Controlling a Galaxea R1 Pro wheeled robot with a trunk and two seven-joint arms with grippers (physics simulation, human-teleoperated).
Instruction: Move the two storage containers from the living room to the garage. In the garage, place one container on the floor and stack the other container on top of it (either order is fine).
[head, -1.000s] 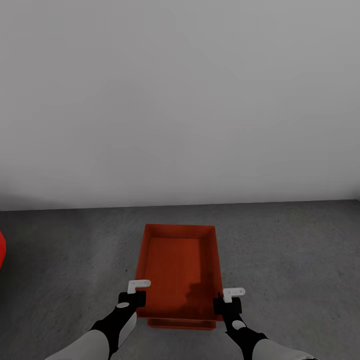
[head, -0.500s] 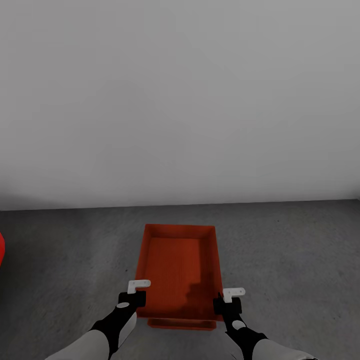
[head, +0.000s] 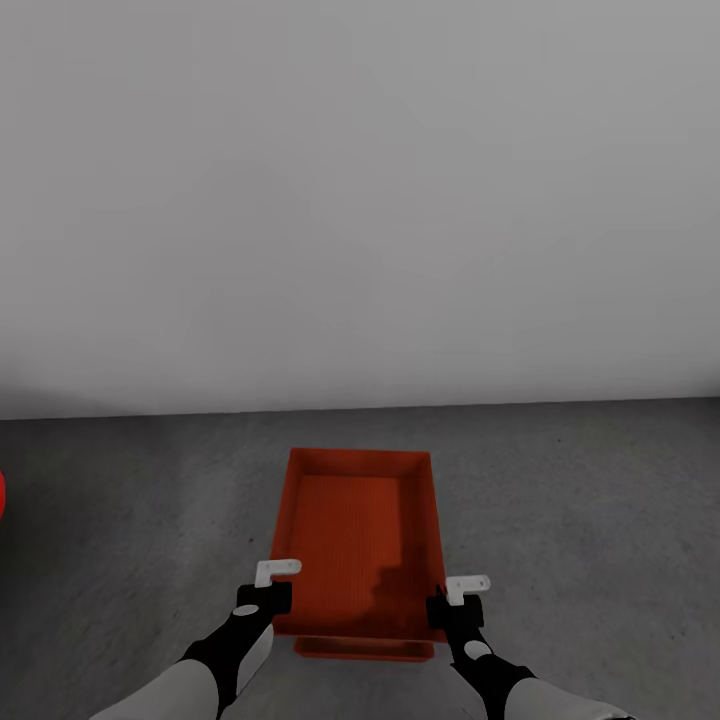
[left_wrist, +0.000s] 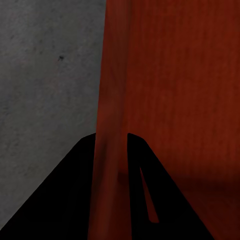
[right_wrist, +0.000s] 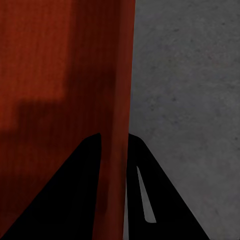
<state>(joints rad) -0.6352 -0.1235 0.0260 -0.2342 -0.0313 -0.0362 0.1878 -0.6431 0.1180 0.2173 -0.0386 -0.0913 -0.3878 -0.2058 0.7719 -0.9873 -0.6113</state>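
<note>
Orange-red storage container (head: 360, 535) held level above the dark grey floor (head: 580, 520), long axis running straight away from the robot toward the grey-white wall (head: 360, 200). Beneath its near end, the edge of a second container (head: 362, 649) peeking out, same orientation. Left gripper (head: 272, 592) pinching the left side wall near the near corner, jaws straddling the thin wall; right gripper (head: 452, 605) likewise on the right wall. Open floor on both sides and ahead up to the wall's foot. Sliver of red (head: 3, 497) at the far left edge.
</note>
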